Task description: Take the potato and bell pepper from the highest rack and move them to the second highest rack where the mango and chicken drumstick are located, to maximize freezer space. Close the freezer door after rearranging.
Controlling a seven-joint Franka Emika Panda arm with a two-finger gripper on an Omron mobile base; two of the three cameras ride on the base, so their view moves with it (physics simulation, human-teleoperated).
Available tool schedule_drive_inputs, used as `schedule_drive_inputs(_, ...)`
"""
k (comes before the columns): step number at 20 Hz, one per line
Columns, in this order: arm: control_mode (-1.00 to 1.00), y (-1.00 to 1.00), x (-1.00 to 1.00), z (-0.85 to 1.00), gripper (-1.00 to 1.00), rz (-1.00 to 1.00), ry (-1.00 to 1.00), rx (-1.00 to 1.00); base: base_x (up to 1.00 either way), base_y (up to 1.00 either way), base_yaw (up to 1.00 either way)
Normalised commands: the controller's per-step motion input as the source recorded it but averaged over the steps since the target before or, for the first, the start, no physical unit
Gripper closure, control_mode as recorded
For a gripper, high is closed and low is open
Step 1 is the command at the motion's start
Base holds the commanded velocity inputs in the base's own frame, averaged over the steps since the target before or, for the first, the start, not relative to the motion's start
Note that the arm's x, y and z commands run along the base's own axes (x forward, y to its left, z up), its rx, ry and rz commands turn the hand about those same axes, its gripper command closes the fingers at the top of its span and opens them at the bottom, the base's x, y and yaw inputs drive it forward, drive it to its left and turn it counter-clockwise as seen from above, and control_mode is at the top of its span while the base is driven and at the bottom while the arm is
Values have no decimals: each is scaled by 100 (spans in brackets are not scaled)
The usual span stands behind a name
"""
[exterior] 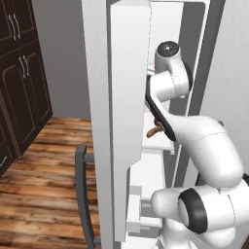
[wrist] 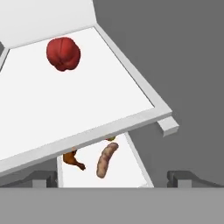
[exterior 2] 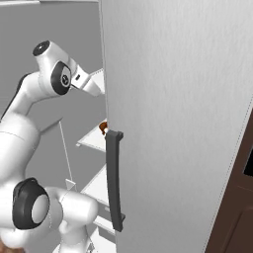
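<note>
1. grey freezer (wrist: 39, 17) walls frame your hand view, with the bell pepper (wrist: 64, 54) sitting far back on the highest rack (wrist: 87, 105).
2. below that rack's front edge you can see the chicken drumstick (wrist: 106, 159) on the second rack (wrist: 131, 168).
3. your gripper (wrist: 113, 179) hangs wide, holding nothing, well short of the pepper.
4. reach in level above the rack and centre both fingers around the pepper before closing; it looks round and may roll.

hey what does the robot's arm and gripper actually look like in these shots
The glossy white, rounded arm has thick tube-like links joined by dark grey to black rings, with a round dark cap at one joint. No loose cables or markings show. Of the gripper, two small dark grey, blocky finger tips appear in the hand view.
</note>
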Motion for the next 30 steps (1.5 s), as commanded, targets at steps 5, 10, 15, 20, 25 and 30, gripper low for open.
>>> schedule_drive_inputs(5,-100,-17,58,1,-100,-11,0,0,0,0,0)
schedule_drive_inputs(10,-100,-10,65,7,-100,-2,0,0,0,0,0)
schedule_drive_inputs(15,-100,-11,55,12,-100,0,0,0,0,0,0)
schedule_drive_inputs(20,-100,-31,25,1,-100,0,0,0,0,0,0)
schedule_drive_inputs(25,-100,-28,22,0,-100,0,0,0,0,0,0)
schedule_drive_inputs(30,-100,-3,38,0,-100,0,1,0,0,0,0)
